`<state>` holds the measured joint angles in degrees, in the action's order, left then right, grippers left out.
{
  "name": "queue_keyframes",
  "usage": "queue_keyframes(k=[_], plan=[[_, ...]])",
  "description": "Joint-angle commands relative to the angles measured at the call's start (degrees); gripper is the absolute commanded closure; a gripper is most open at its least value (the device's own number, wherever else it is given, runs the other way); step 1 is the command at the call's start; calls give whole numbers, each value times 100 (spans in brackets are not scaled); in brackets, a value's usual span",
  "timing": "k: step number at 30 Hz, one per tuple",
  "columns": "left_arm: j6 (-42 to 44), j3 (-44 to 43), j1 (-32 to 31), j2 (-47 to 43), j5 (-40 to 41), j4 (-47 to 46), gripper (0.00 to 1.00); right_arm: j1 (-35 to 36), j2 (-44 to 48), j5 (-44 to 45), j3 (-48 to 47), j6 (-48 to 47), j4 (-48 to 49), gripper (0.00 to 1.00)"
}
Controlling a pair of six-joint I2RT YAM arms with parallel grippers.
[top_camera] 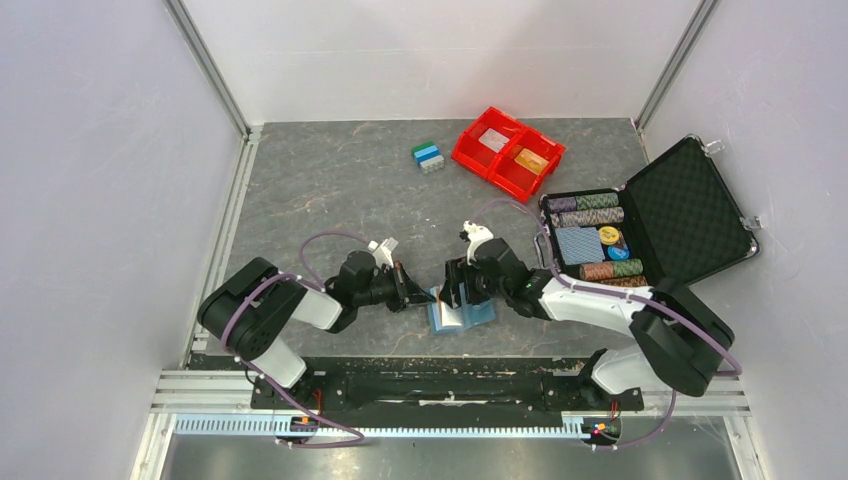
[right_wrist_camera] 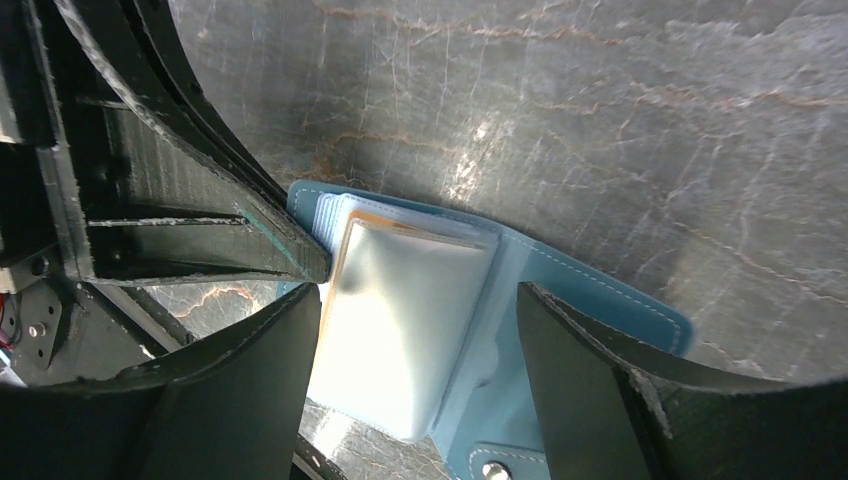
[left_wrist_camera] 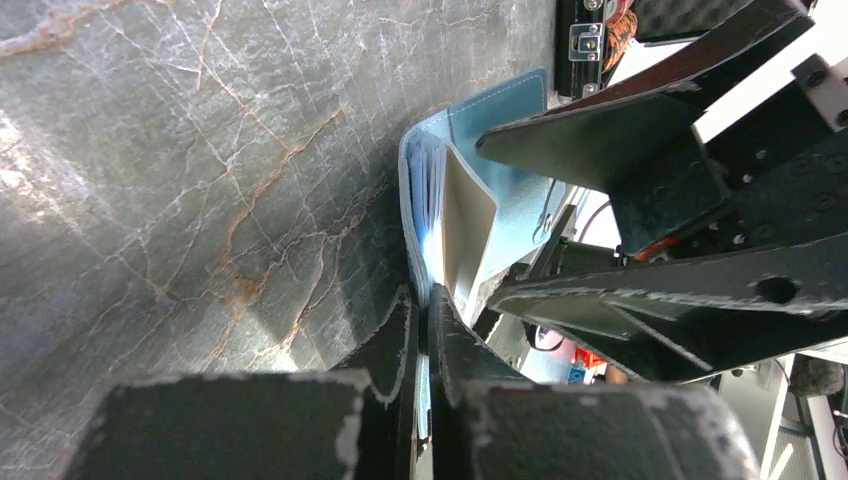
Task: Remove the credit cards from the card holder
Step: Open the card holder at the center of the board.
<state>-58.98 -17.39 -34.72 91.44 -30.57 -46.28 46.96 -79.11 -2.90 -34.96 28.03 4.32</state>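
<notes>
card holder [right_wrist_camera: 590, 290]: smooth light-blue stitched cover, glossy clear plastic sleeves
table [right_wrist_camera: 600, 110]: matt, veined stone-look surface

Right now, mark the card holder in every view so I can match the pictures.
Top external: card holder low centre of the picture, light blue.
Left wrist: centre, seen edge-on, above the left pincer shut on its edge.
Right wrist: lower centre, spread open under the open right pincer.
Shared landmark: the left pincer clamping the holder's edge.
</notes>
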Motion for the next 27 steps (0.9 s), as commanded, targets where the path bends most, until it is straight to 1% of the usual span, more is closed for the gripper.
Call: queue_keyframes(k=[1,6,10,12,14,20,25,27], plan=[[-8,28,-43,-136,8,-103,98,158,-255,96,-231,146,460,26],[-13,25,-44,-160,7,-84,98,219,-432,358,-266,101,346,27],[16,25,-44,-194,69,65,98,221,-377,679,-244,30,76,30],[97,-19,-44,-201,155,368,98,220,-266,830,-246,-77,-101,30],[113,5,-44,-206,158,364,98,225,-134,1075,-245,-194,-344,30],[212,-6,-44,-241,173,540,98,197,302,1312,-105,-501,-799,30],[267,-28,-48,-337,176,696,98,-79,694,1464,222,-644,-1069,32],[310,-30,-44,-388,180,776,98,-193,882,1655,427,-691,-1161,32]])
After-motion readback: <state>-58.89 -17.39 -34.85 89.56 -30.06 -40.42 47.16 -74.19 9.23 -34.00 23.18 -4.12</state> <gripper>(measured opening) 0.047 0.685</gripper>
